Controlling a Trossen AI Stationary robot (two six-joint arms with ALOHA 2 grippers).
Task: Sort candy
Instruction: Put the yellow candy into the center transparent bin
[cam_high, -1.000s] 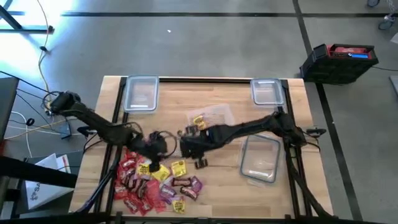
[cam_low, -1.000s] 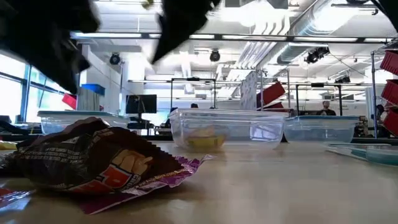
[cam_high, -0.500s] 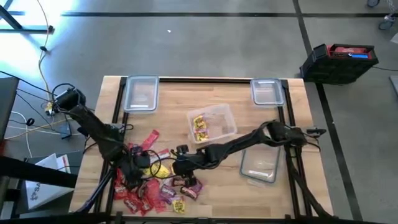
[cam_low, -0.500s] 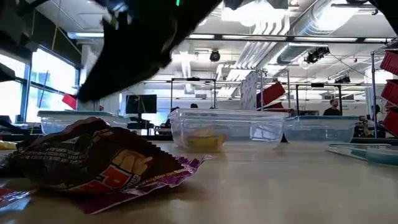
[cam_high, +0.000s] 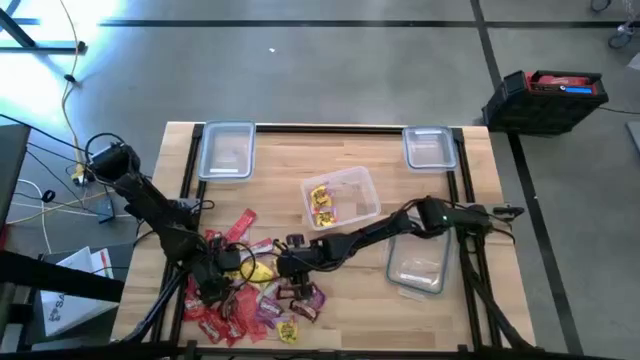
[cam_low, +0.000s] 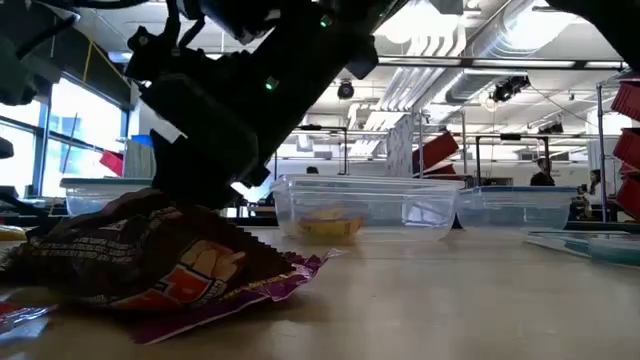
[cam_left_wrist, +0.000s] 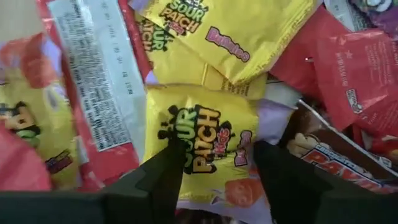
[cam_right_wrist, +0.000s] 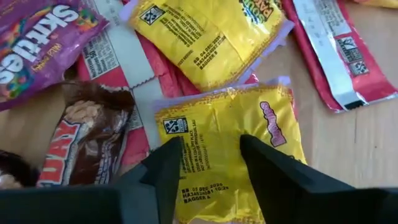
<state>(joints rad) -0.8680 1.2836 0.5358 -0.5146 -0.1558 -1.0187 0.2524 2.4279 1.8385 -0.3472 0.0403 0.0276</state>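
Note:
The candy (cam_high: 252, 295) lies in a loose pile near the table's front left: red, yellow, purple and dark brown packets, heaped on one another. My left gripper (cam_high: 222, 278) is low over the pile's left part. It is open, with a finger on either side of a yellow packet (cam_left_wrist: 208, 143). My right gripper (cam_high: 286, 272) reaches in from the right. It is open over another yellow packet (cam_right_wrist: 230, 140), which lies back side up on red packets. A brown bar (cam_low: 150, 255) lies nearest the low camera. My left gripper comes down on the yellow packet from above, its fingers (cam_left_wrist: 168, 174) standing over the packet's two side edges; whether they touch it I cannot tell. My right gripper hovers over its yellow packet the same way, and whether its fingers (cam_right_wrist: 264, 165) touch it I cannot tell.
A clear container (cam_high: 340, 197) with yellow candy inside stands mid-table. Two clear containers (cam_high: 227, 150) (cam_high: 428, 147) stand at the far edge, and a flat lid lies at the right under my right arm. One red packet (cam_high: 244, 222) lies apart, beyond the pile.
Both grippers have come down onto the candy pile. My left gripper has gone toward the near edge. My right gripper has moved from beside the middle container toward the near left. The middle container, covered by the right arm before, now shows fully.

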